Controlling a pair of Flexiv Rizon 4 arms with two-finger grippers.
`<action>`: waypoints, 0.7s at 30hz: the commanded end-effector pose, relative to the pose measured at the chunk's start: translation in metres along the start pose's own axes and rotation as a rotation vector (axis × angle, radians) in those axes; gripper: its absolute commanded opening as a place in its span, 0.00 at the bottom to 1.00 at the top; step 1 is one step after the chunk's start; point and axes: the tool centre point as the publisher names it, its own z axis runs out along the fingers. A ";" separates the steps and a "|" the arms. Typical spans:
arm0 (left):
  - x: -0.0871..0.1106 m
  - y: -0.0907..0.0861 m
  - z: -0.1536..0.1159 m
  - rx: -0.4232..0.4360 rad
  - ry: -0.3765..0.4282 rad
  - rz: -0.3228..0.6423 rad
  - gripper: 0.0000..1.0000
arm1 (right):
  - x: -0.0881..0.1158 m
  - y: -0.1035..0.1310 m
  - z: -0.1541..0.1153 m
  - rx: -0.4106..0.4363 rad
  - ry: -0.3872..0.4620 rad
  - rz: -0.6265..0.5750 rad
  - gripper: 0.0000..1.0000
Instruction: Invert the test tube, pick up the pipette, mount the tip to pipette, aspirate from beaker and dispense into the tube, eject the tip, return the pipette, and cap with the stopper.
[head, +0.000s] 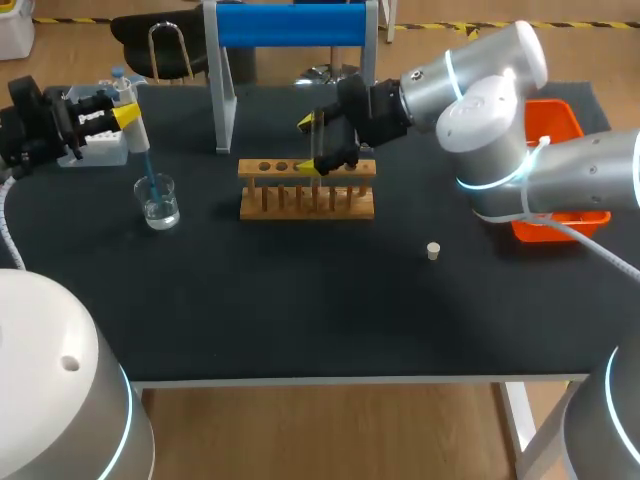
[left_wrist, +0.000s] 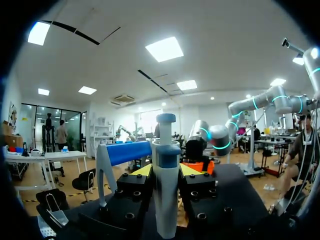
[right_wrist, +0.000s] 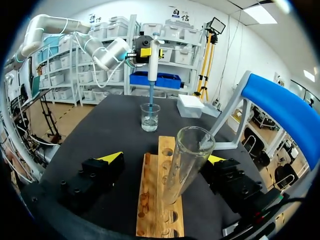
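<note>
Clear glass test tube is leaning in the holed wooden rack, its mouth tilting towards the wrist camera and its foot hiding below the rack's top board. The right gripper is standing spread wide around it, gripping nothing; the tube is sitting close to one finger, but whether they are touching is hard to make out. At the rack's 9 o'clock, the left gripper is clamping the white and blue pipette from both sides, its lower end cut off in the left wrist view. The blue tip is dipping into the small glass beaker. A small pale stopper is lying at the rack's 4 o'clock.
</note>
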 end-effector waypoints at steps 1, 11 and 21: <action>-0.001 0.000 -0.001 0.001 0.003 -0.001 0.00 | 0.000 0.002 0.000 0.007 -0.005 0.000 1.00; -0.001 0.000 -0.001 0.001 0.003 -0.001 0.00 | -0.002 0.002 -0.002 0.016 -0.023 0.001 1.00; -0.001 0.000 -0.001 0.001 0.003 -0.001 0.00 | -0.002 0.002 -0.002 0.016 -0.023 0.001 1.00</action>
